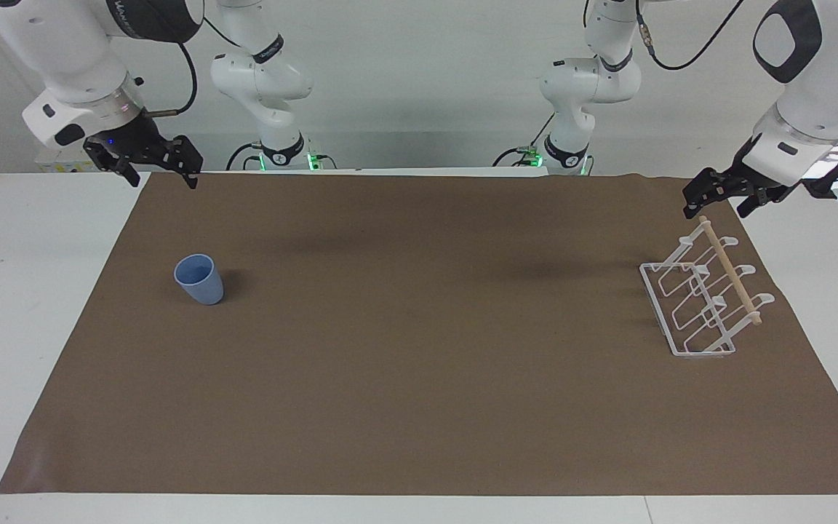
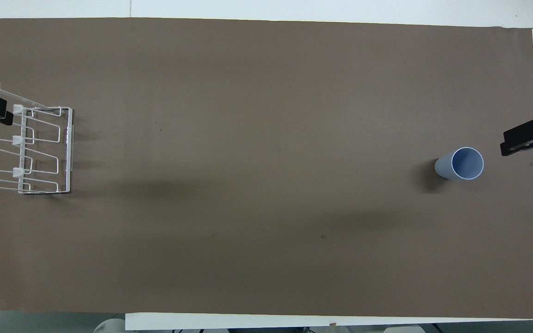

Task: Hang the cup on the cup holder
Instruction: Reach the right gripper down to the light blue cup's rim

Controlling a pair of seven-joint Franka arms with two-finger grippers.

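The cup [image 1: 199, 279] is a small light-blue tumbler. It stands upright, mouth up, on the brown mat toward the right arm's end of the table, and also shows in the overhead view [image 2: 461, 164]. The cup holder [image 1: 703, 306] is a white wire rack with a wooden dowel on top. It stands toward the left arm's end and also shows in the overhead view [image 2: 30, 150]. My right gripper [image 1: 162, 178] is open and empty, up in the air over the mat's end edge, apart from the cup. My left gripper [image 1: 716, 207] is open and empty, up over the rack's dowel end.
A brown mat [image 1: 419, 364] covers most of the white table [image 1: 26, 291]. Between the cup and the rack the mat is bare. Both arms' bases [image 1: 281, 156] stand at the table's robot edge.
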